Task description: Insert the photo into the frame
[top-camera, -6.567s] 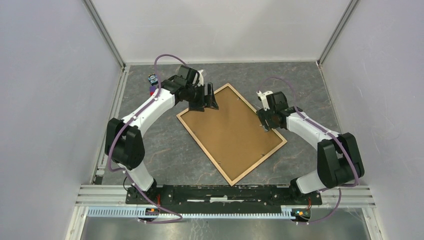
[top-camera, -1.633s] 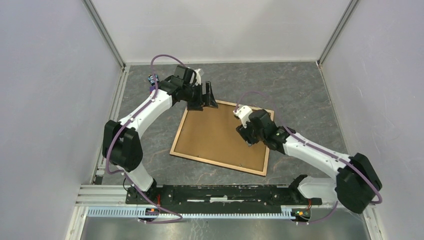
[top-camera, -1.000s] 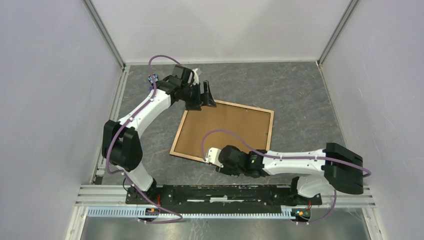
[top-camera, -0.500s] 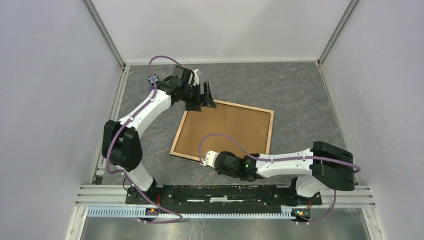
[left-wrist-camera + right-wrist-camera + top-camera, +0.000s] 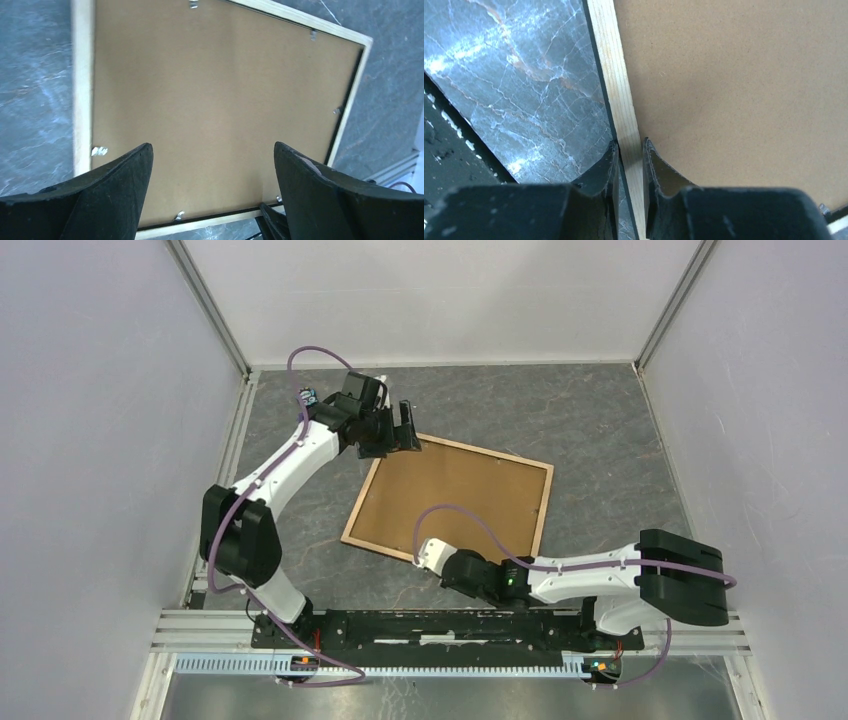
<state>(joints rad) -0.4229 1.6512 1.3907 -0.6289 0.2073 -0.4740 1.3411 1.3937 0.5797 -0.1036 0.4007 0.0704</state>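
At the upper left of the top view, the left arm's black fingers (image 5: 402, 428) stand wide apart and hold nothing. They have pulled back a little toward the upper left corner of the picture and now hover just off the far left corner of the large rectangular picture frame with narrow light wood rails (image 5: 615, 75).

In the middle, the frame lies back up on the grey marbled bench (image 5: 600, 420). The flat brown cardboard backing board (image 5: 450, 505) sits inside it, with small metal tabs (image 5: 99, 150) along the rails. The frame has turned slightly within the last half second. The photo shows in no view, so I cannot tell where it is.

Toward the lower right, the right arm has swung off the board down to the frame's bottom rail. Its fingers (image 5: 629, 145) have narrowed and now pinch that rail, one tip on the bench side and one on the board side.

The right arm seems to be taking charge of positioning the frame while the left lets go. The backing is still in place, so opening the frame looks yet to come.
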